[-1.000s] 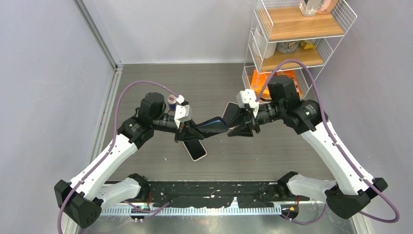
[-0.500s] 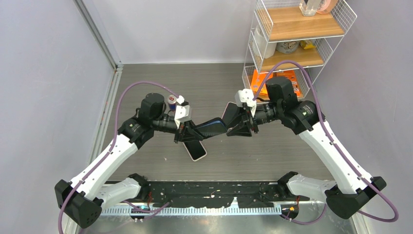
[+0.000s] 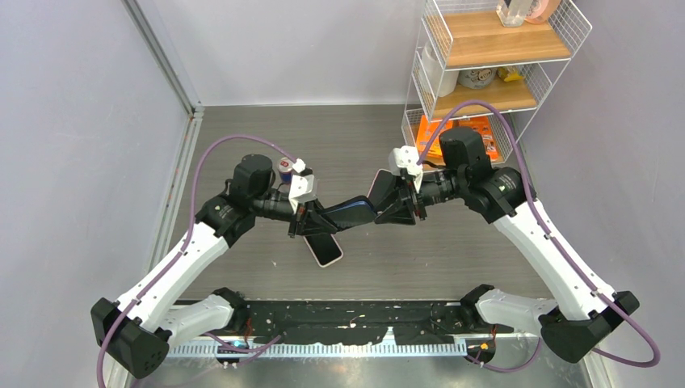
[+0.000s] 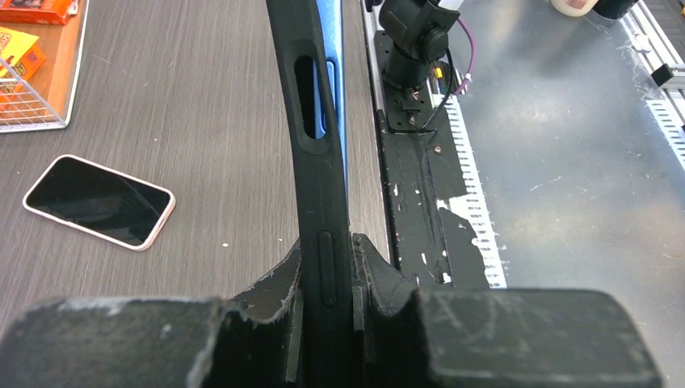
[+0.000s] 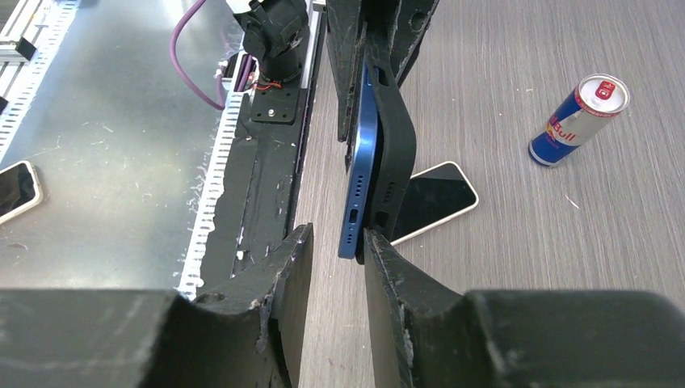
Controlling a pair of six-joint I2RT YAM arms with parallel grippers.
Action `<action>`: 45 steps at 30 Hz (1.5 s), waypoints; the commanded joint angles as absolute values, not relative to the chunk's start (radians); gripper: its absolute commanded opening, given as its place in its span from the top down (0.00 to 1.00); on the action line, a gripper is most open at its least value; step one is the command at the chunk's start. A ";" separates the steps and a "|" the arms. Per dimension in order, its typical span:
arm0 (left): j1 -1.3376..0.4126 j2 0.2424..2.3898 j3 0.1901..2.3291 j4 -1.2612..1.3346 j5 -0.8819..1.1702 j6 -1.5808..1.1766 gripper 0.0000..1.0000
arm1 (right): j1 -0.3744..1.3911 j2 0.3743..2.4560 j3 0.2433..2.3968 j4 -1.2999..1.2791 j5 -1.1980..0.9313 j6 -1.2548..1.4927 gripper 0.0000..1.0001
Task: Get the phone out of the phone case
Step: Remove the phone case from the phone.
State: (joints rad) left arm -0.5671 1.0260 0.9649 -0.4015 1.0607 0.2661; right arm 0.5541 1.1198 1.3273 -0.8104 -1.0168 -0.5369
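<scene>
Black rubbery case (image 4: 321, 186), bowed and peeling away from a blue phone (image 5: 361, 162), hangs edge-up in mid-air over the table (image 3: 363, 137), btw. both arms. Left gripper (image 4: 327, 250) pinches one end of the case tight. Right gripper (image 5: 335, 242) is part-spread round the phone's port end, w/ a gap on one side.

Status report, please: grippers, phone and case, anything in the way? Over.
Left gripper shut on phone case. Right gripper open, jaws astride blue phone end. That end partly out of case. Spare phone on table, apart.
</scene>
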 commanded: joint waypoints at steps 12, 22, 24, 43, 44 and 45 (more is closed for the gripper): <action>-0.593 1.049 1.033 -0.183 0.946 0.216 1.00 | 0.574 1.159 1.244 -0.750 -1.142 -0.543 0.69; -0.596 1.074 1.033 -0.048 0.894 0.055 1.00 | 0.606 1.206 1.230 -0.714 -1.155 -0.537 0.71; -0.596 1.077 1.025 -0.019 0.869 0.020 1.00 | 0.611 1.216 1.231 -0.712 -1.158 -0.537 0.73; -0.566 1.016 1.035 -0.184 0.922 0.060 0.14 | 0.614 1.172 1.317 -0.838 -0.947 -0.658 0.95; -0.566 1.018 1.043 -0.183 0.920 0.047 0.12 | 0.614 1.172 1.316 -0.842 -0.940 -0.666 0.95; -0.566 1.020 1.052 -0.176 0.915 0.022 0.09 | 0.614 1.172 1.314 -0.844 -0.937 -0.670 0.95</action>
State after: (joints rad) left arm -0.5716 1.0374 0.9863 -0.2405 0.9009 0.0734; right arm 0.6117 1.2102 1.2728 -0.8352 -0.9360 -0.6216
